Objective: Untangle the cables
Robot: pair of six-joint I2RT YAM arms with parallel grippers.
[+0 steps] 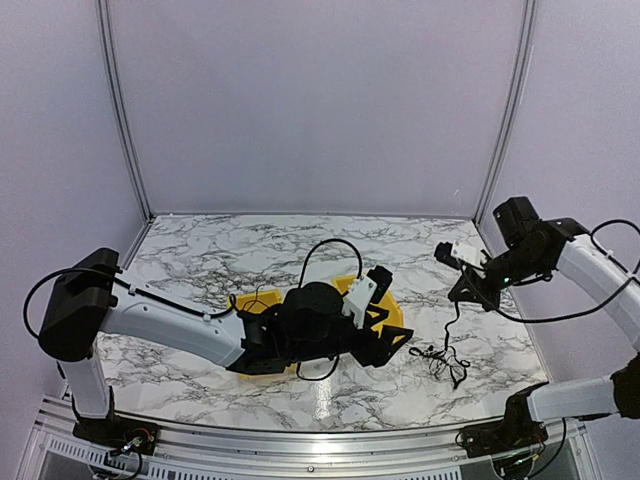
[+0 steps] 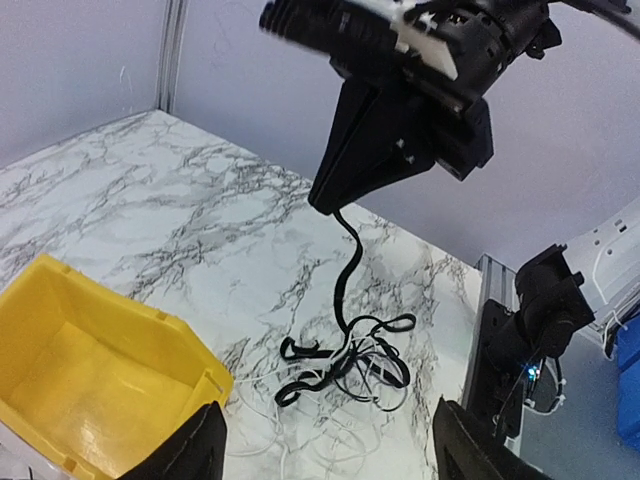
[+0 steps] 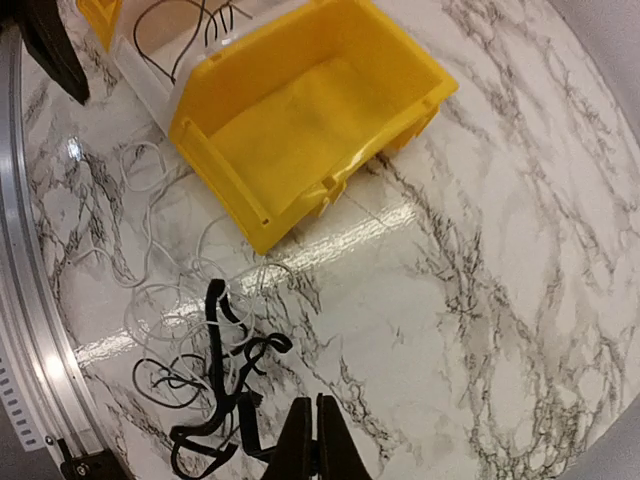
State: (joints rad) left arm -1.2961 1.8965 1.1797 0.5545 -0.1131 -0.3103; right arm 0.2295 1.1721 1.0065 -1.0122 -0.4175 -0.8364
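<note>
1. The tangle of very thin, flexible cables point(image 1: 445, 360), mostly black, lay on the white marble-patterned bench point(image 1: 250, 250) close to its right edge, toward the near right corner.
2. The right gripper point(image 1: 468, 292) hung above this heap with its fingers pressed together on one black strand. The strand ran almost straight down from the fingertips into the knot, so the long axis of the lifted part was up and down.
3. The left gripper point(image 2: 330, 412) was spread wide and held nothing. It stood over the open yellow plastic bin point(image 3: 300, 120) in the middle of the bench, and the heap lay to its right, toward the right edge.
4. I judge that the right arm was the nearer one, since it had the strand in its pinch. The left arm would need to reach toward the right edge to take a second strand.
5. The left wrist view showed the pinch from the side, with the strand hanging below it. The right wrist view looked down and showed the pale whitish wire point(image 3: 135, 300) looping from the knot toward the bin, which the top view hardly showed.
</note>
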